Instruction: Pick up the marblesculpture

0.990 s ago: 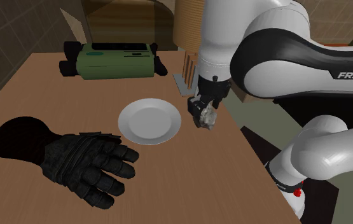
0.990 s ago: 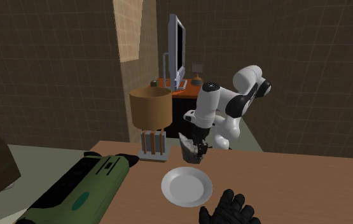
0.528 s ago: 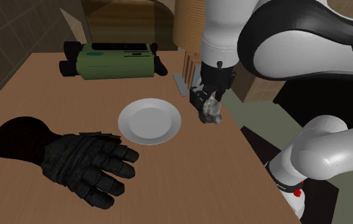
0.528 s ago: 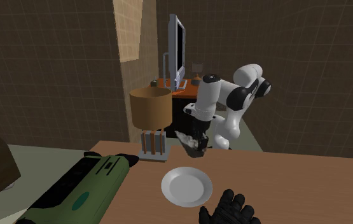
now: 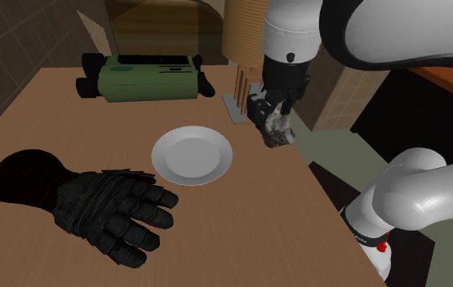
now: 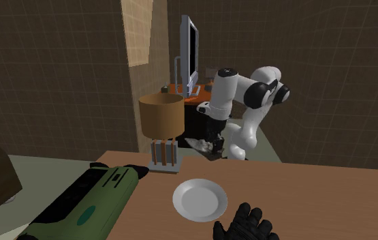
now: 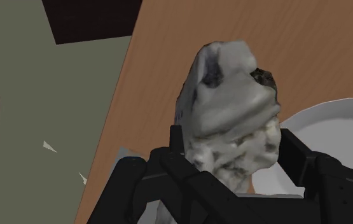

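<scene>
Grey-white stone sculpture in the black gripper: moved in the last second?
Yes. In the shoulder view the grey-white stone sculpture, clasped by the black gripper, has risen and drifted right, away from the round white plate.

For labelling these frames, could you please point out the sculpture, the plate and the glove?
sculpture (image 7: 229, 108): wrist view, on its grey upper lump.
plate (image 5: 192, 155): shoulder view, on its bare centre.
glove (image 5: 106, 204): shoulder view, on the back of the hand.
</scene>
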{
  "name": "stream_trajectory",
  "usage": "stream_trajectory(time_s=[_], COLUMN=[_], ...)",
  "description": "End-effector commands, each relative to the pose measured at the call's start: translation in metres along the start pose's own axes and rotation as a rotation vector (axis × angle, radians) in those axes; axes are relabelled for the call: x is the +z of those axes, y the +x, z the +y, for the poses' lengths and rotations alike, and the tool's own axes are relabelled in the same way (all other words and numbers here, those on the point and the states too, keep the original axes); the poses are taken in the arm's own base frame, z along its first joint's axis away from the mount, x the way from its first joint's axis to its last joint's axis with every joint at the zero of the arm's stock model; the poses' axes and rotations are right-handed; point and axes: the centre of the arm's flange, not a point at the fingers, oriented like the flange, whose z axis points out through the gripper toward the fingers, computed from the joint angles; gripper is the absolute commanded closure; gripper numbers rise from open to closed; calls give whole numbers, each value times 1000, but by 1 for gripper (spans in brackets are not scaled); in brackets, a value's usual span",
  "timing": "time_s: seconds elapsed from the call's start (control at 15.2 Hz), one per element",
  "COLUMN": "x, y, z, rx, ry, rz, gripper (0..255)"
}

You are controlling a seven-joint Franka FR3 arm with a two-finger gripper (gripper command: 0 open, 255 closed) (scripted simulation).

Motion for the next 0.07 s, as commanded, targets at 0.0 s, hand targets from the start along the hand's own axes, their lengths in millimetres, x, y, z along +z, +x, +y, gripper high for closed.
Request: stream_trajectory(time_s=[0.0], x=[-4], y=[1], z=[0], rx=[0], ry=[0], rz=[0], gripper=[255])
